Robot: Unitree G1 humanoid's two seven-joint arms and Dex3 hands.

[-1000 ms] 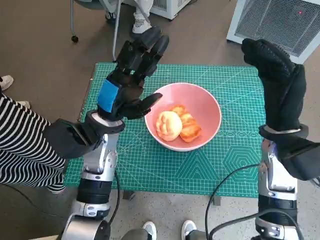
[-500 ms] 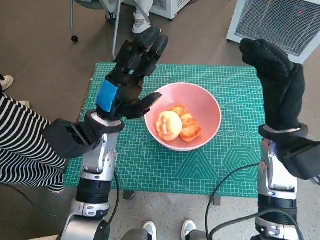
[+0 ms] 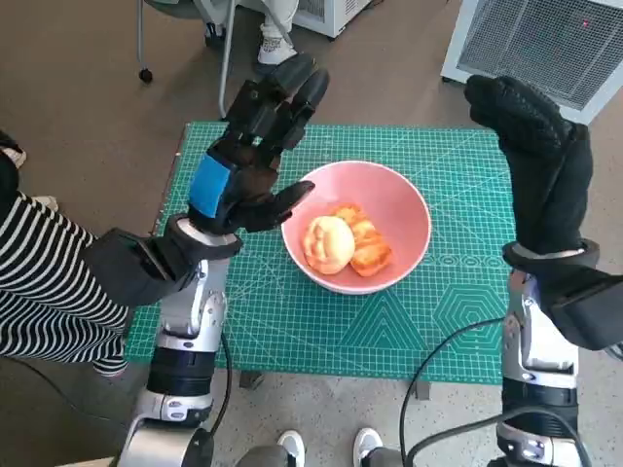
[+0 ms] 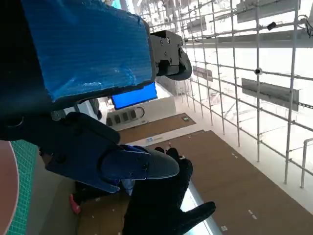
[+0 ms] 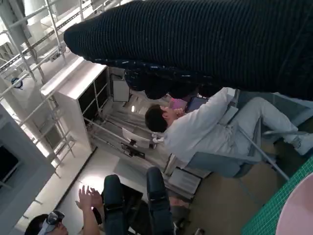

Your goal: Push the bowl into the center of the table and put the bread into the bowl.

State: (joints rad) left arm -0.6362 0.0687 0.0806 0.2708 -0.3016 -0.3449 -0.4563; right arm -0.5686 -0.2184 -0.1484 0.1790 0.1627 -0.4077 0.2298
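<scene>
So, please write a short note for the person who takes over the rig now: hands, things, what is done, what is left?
Left hand: raised beside the bowl, open, holds nothing.
Right hand: raised at the table's right side, open, empty.
Round pink bowl: near the middle of the green cutting mat.
Two golden bread rolls: inside the bowl.
Done: both steps look finished.
Left: probably only lowering the hands.

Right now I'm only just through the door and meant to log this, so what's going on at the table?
A humanoid robot stands at a table with a green mat. A pink bowl sits about mid-mat with bread already inside. Both hands are raised and hold nothing: the left hand beside the bowl with fingers apart, the right hand over the mat's right edge. The task looks done.
</scene>
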